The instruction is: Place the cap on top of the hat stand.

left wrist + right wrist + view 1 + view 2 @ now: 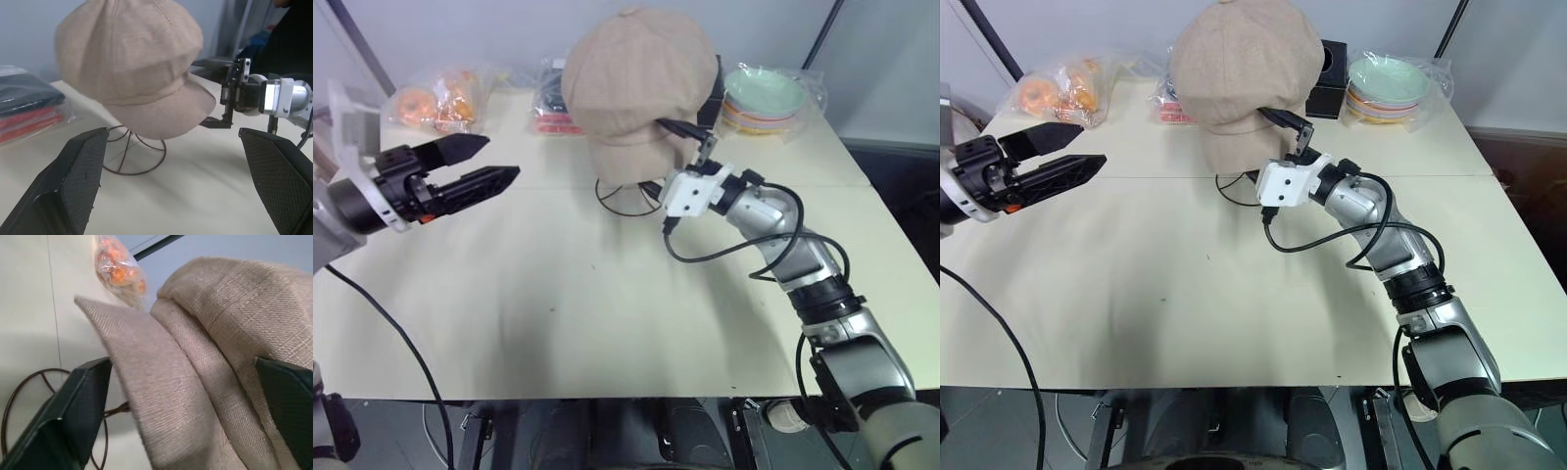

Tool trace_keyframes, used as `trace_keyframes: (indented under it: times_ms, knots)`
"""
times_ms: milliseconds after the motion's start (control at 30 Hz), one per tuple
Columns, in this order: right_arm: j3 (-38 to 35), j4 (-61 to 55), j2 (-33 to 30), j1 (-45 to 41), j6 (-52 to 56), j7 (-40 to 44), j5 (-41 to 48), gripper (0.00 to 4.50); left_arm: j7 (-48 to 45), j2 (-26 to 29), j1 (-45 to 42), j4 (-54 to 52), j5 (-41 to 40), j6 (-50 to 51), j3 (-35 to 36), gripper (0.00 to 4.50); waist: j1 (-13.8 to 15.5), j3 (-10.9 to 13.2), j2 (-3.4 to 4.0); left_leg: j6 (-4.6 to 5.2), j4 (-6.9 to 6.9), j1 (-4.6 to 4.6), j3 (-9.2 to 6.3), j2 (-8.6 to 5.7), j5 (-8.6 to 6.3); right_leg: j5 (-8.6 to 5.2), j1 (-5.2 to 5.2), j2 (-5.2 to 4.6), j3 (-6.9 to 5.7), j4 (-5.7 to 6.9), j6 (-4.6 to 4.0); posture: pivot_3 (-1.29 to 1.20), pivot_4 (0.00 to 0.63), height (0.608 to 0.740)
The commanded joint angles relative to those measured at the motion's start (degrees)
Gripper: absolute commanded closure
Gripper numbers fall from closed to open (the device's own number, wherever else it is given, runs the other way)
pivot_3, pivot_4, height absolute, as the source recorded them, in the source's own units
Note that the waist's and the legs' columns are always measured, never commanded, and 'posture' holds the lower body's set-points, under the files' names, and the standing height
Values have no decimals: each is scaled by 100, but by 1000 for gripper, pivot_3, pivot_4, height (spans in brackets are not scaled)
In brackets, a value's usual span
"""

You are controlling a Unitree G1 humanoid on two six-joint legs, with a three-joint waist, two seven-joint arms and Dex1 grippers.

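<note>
Pale and wide, the desk (pixel 558 323) carries the hat stand (pixel 134 156) with the cap (pixel 636 83) on top, soft, light and floppy, best pinched at its brim between the right gripper's (pixel 1295 132) parted fingers, while the left gripper (pixel 475 166) gapes well apart.

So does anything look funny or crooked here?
Not really. The cap sits on the hat stand, brim drooping toward the right gripper, whose open fingers straddle the brim. The left gripper hangs open, apart.
</note>
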Motion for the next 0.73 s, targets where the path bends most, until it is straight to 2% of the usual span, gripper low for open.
trace_keyframes:
  times_ms: [33, 167, 267, 400, 467, 533, 633, 733]
  knots:
    - [-447, -806, -301, 460, 231, 140, 144, 58, -81, 73, -133, -61, 28, -133, -20, 0, 23, 0, 0, 0, 0, -1, 0, -1, 0, 0, 0, 0, 0, -2, 0, 0, 150, 740]
    - [-932, -1641, -823, 1229, 532, 743, 811, 58, -211, 121, -100, -22, 122, -180, -68, 0, 34, 0, 0, 1, 0, -2, 3, -2, 0, 0, 4, -3, 0, -6, 0, 0, 150, 740]
    - [-1639, -2215, -1383, 1725, 1196, 1656, 2198, 58, -371, 182, -109, 119, 254, -255, -93, 0, 28, 2, 3, 1, 0, -1, 2, 0, 0, 0, 5, -2, -1, -6, 0, 0, 150, 740]
    - [-2441, -2479, -2246, 1821, 3324, 3041, 4276, 58, -583, 277, -116, 294, 482, -420, -158, 0, 8, 3, 6, 3, -1, 10, 1, 4, -2, 0, 12, -3, 3, -6, -1, 0, 150, 740]
    - [-2809, -2305, -2646, 1663, 4328, 3548, 5185, 58, -665, 297, -127, 352, 560, -475, -170, 0, 16, 3, 5, 4, -4, 12, 1, 12, -2, -4, 14, -3, 2, -6, -7, 0, 150, 740]
    - [-3005, -1868, -2909, 1351, 5142, 3802, 5719, 58, -709, 312, -160, 406, 602, -514, -165, 0, 9, 3, 5, 5, -7, 15, 1, 15, -3, -8, 16, -4, 2, -9, -16, 0, 150, 740]
    - [-3037, -1451, -3119, 909, 6079, 3972, 6211, 58, -752, 321, -204, 453, 664, -566, -156, 0, 14, 3, 5, 5, -9, 19, 3, 15, -3, -11, 15, -8, 5, -10, -20, 0, 150, 740]
    - [-3048, -1365, -3054, 581, 6500, 4039, 6520, 58, -772, 343, -212, 453, 772, -611, -148, 0, 18, 3, 5, 5, -17, 18, 5, 14, -3, -12, 13, -7, 4, -14, -22, 0, 150, 740]
